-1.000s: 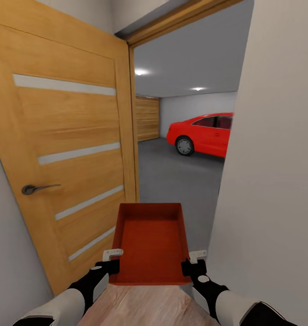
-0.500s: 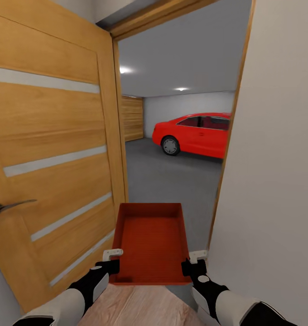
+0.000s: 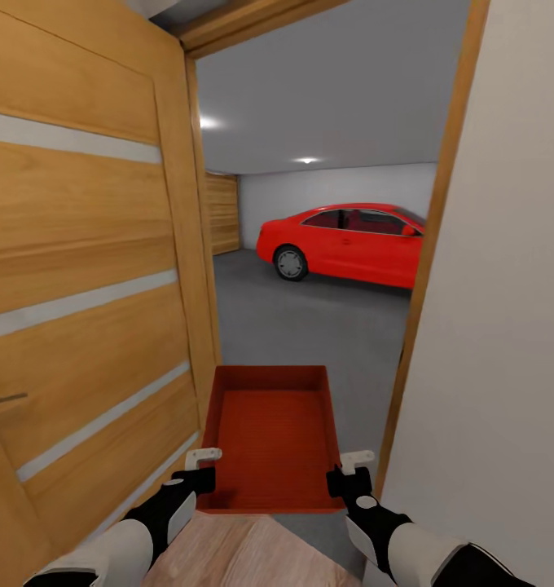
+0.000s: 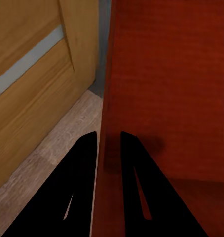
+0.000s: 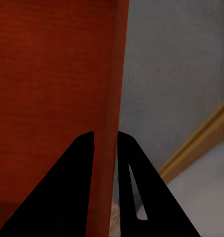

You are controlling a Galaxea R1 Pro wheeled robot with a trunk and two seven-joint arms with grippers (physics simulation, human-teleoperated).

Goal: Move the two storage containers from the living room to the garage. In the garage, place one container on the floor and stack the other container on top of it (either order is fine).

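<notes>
One thin-walled orange-red rectangular bin (image 3: pixel 270 440), side walls pinched by left gripper (image 3: pixel 202 468) and right gripper (image 3: pixel 348 471), sits at the wooden doorway (image 3: pixel 428 269); floor placement and stacking remain

Three cameras at the garage doorway

The head camera looks forward and down past an open wooden door (image 3: pixel 90 285) to a red car (image 3: pixel 346 243). Each wrist camera sits close along its fingers, astride a side wall of the orange-red container (image 3: pixel 270 432), the thing all three views share (image 4: pixel 166 84) (image 5: pixel 53 89).
</notes>
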